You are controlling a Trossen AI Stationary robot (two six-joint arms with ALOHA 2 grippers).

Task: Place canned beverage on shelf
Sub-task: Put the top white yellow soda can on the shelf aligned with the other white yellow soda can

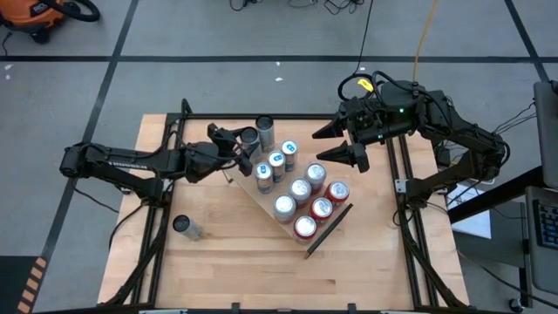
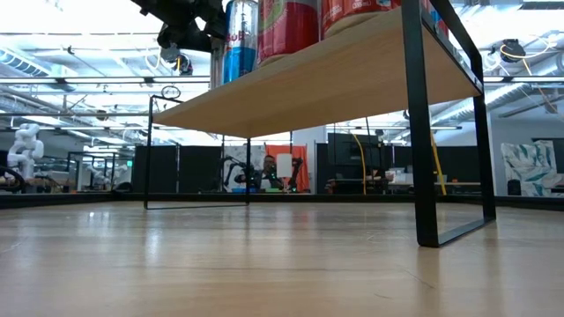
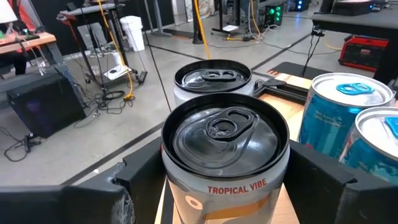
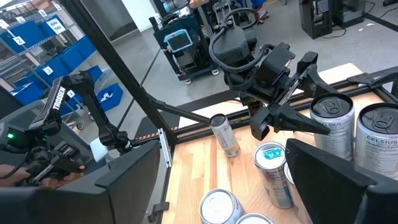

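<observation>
Between the left gripper's [image 3: 224, 186] parted fingers stands a Tropical Vibe can [image 3: 225, 163] on the shelf [image 1: 261, 202] among ten others, one can [image 1: 186, 228] left on the table [image 1: 218, 270], right gripper [image 1: 344, 139] open, waiting beyond the cans.

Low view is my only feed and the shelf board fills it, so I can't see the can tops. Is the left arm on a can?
Observer: Yes. The left gripper is around a black-topped can at one end of the shelf.
Operator: And the right arm?
Observer: The right gripper hovers on the opposite side of the can rows, jaws open, holding nothing.
Operator: Any cans off the shelf?
Observer: One spare can stands on the tabletop, on the left arm's side.
</observation>
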